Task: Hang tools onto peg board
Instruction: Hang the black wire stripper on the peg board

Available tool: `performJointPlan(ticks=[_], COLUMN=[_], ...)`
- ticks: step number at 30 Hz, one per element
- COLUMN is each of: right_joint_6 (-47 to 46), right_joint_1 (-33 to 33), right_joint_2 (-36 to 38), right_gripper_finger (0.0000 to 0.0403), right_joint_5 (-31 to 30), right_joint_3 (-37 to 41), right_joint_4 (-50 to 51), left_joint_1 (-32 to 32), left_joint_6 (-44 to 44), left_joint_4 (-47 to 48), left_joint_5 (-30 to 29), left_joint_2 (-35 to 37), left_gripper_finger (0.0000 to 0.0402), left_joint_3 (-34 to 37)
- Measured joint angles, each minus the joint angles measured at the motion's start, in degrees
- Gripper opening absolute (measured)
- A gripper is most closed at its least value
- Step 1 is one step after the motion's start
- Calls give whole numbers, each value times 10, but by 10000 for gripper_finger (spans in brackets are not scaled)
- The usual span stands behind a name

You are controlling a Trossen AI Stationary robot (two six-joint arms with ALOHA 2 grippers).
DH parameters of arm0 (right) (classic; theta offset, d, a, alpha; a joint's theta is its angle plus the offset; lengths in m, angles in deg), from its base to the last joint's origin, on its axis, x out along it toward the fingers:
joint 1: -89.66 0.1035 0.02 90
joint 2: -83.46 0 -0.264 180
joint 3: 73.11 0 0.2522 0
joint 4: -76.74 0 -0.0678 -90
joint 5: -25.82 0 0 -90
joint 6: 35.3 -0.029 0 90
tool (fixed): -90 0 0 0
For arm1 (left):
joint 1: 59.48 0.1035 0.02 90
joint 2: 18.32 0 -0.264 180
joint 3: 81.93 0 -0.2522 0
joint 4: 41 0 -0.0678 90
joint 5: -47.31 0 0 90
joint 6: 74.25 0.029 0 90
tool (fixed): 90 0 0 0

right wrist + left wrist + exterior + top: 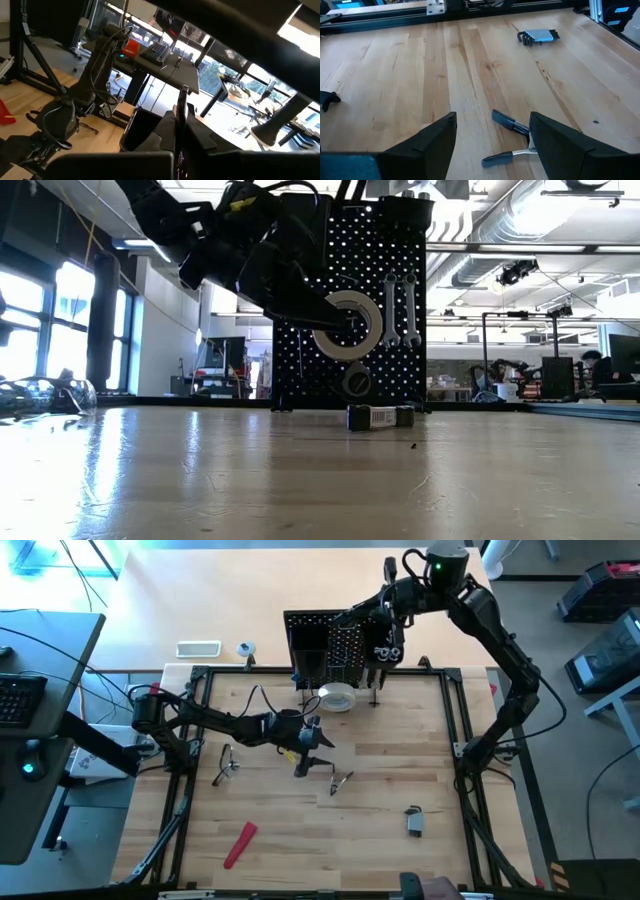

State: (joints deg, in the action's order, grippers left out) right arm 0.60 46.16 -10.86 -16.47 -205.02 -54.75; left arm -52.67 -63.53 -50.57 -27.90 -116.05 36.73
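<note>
Now I am hovering my left pincer (492,145), spread wide and holding nothing, over the blue-handled pliers (512,142) on the surface (395,75). They are looking stiff, fairly heavy and slick, so I am judging the 2 rubbery handles the best hold.

The black peg board (335,645) stands upright at the worktop's far edge, two silver wrenches (400,308) hanging on its face. A white tape roll (337,697) hangs on it too. Blue-handled pliers (512,140) lie mid-worktop, a red-handled tool (239,844) near the front-left corner, a hex key set (414,821) front-right.
</note>
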Motion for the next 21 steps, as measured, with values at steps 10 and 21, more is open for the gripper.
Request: performJointPlan(ticks=[10, 21], right_joint_6=[1, 16], right_joint_1=[0, 0], right_joint_2=[-11, -14], right_gripper_finger=[4, 6], right_joint_5=[-15, -22], right_joint_3=[0, 1], right_joint_4=[8, 15], left_joint_1=[0, 1], left_joint_6=[0, 3], left_joint_4=[0, 0], left_joint_5=[0, 0], left_joint_2=[0, 0], left_gripper_finger=[243, 243], left_joint_3=[0, 0])
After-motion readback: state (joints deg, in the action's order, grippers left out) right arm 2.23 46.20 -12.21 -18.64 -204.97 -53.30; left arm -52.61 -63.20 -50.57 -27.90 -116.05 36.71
